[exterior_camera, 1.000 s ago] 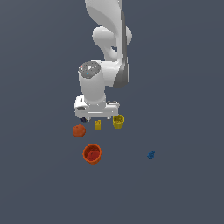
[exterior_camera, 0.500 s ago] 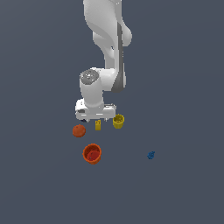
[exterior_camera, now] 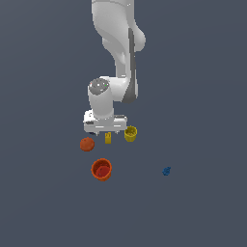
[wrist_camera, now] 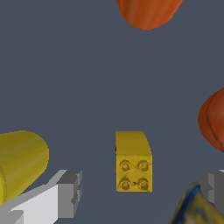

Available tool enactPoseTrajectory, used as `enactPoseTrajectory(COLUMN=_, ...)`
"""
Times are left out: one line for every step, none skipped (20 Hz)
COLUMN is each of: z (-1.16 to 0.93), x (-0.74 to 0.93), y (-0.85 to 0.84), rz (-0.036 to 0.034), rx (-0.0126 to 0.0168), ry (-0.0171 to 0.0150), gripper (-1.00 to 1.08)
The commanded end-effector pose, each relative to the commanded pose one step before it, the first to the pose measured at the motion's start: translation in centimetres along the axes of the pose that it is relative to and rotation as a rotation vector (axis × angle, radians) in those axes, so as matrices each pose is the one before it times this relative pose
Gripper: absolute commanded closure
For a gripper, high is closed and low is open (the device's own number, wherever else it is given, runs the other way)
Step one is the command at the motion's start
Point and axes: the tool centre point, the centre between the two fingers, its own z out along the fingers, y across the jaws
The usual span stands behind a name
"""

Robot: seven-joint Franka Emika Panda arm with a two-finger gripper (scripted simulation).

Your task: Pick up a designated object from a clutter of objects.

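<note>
The yellow block (exterior_camera: 108,138) stands upright on the grey floor (exterior_camera: 202,96), directly under my gripper (exterior_camera: 104,128). In the wrist view the block (wrist_camera: 133,161) shows four studs on its top face and sits between the two grey fingertips (wrist_camera: 70,193), clear of both. I record the jaws as spread wide, nothing held, with open floor on either side of the block.

In the exterior view, the yellow cup (exterior_camera: 130,133) stands just beside the block, toward the exterior view's right, close under the edge of the gripper body. The orange ball (exterior_camera: 87,144) lies near the block on the exterior view's left, slightly nearer the camera. The red-orange cup (exterior_camera: 102,169) stands upright, mouth up, nearer the camera than the block and apart from it. The blue piece (exterior_camera: 166,171) lies well apart from the rest, toward the exterior view's right.

In the wrist view the yellow cup (wrist_camera: 19,162) appears close behind one finger, though I cannot tell whether they touch. The ball (wrist_camera: 213,120) shows at the frame edge and the red-orange cup (wrist_camera: 148,12) at another edge. A blue-and-olive box (wrist_camera: 194,205) shows partly next to the other finger (wrist_camera: 214,183); contact cannot be judged. In the exterior view the gripper body hides that box.
</note>
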Motion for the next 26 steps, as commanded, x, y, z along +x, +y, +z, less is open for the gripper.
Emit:
enactPoseTrajectory(z=0.461, x=-0.04, y=-0.003, rz=-0.00005, rx=0.00009, ry=-0.00051, gripper=-0.92)
enactPoseTrajectory(z=0.296, x=-0.014, y=0.001, rz=0.0, rx=0.0, ry=0.0, gripper=-0.92)
enactPoseTrajectory(z=0.347, x=-0.016, y=0.002, rz=0.0, rx=0.0, ry=0.0, gripper=-0.92)
enactPoseTrajectory(z=0.397, x=-0.017, y=0.002, rz=0.0, rx=0.0, ry=0.0, gripper=-0.92)
enactPoseTrajectory(z=0.446, x=-0.017, y=0.003, rz=0.0, rx=0.0, ry=0.0, gripper=-0.92)
enactPoseTrajectory(z=0.465, x=-0.015, y=-0.013, rz=-0.00034, rx=-0.00026, ry=0.00054, gripper=-0.92)
enactPoseTrajectory(z=0.488, x=-0.012, y=0.005, rz=0.0, rx=0.0, ry=0.0, gripper=-0.92)
enactPoseTrajectory(z=0.432, x=-0.007, y=0.005, rz=0.0, rx=0.0, ry=0.0, gripper=-0.92)
enactPoseTrajectory(z=0.378, x=-0.002, y=0.005, rz=0.0, rx=0.0, ry=0.0, gripper=-0.92)
enactPoseTrajectory(z=0.324, x=0.001, y=0.005, rz=0.0, rx=0.0, ry=0.0, gripper=-0.92)
enactPoseTrajectory(z=0.272, x=0.004, y=0.005, rz=0.0, rx=0.0, ry=0.0, gripper=-0.92)
enactPoseTrajectory(z=0.196, x=0.009, y=-0.018, rz=-0.00045, rx=-0.00005, ry=0.00052, gripper=-0.92)
enactPoseTrajectory(z=0.171, x=0.005, y=0.003, rz=0.0, rx=0.0, ry=0.0, gripper=-0.92)
enactPoseTrajectory(z=0.122, x=0.004, y=0.003, rz=0.0, rx=0.0, ry=0.0, gripper=-0.92)
enactPoseTrajectory(z=0.073, x=0.003, y=0.002, rz=0.0, rx=0.0, ry=0.0, gripper=-0.92)
enactPoseTrajectory(z=0.024, x=0.001, y=0.001, rz=0.0, rx=0.0, ry=0.0, gripper=-0.92)
enactPoseTrajectory(z=0.0, x=0.0, y=0.0, rz=0.0, rx=0.0, ry=0.0, gripper=1.08)
enactPoseTrajectory(z=0.0, x=0.0, y=0.0, rz=0.0, rx=0.0, ry=0.0, gripper=1.08)
enactPoseTrajectory(z=0.0, x=0.0, y=0.0, rz=0.0, rx=0.0, ry=0.0, gripper=1.08)
enactPoseTrajectory(z=0.0, x=0.0, y=0.0, rz=0.0, rx=0.0, ry=0.0, gripper=1.08)
enactPoseTrajectory(z=0.0, x=0.0, y=0.0, rz=0.0, rx=0.0, ry=0.0, gripper=1.08)
enactPoseTrajectory(z=0.0, x=0.0, y=0.0, rz=0.0, rx=0.0, ry=0.0, gripper=1.08)
enactPoseTrajectory(z=0.0, x=0.0, y=0.0, rz=0.0, rx=0.0, ry=0.0, gripper=1.08)
enactPoseTrajectory(z=0.0, x=0.0, y=0.0, rz=0.0, rx=0.0, ry=0.0, gripper=1.08)
enactPoseTrajectory(z=0.0, x=0.0, y=0.0, rz=0.0, rx=0.0, ry=0.0, gripper=1.08)
enactPoseTrajectory(z=0.0, x=0.0, y=0.0, rz=0.0, rx=0.0, ry=0.0, gripper=1.08)
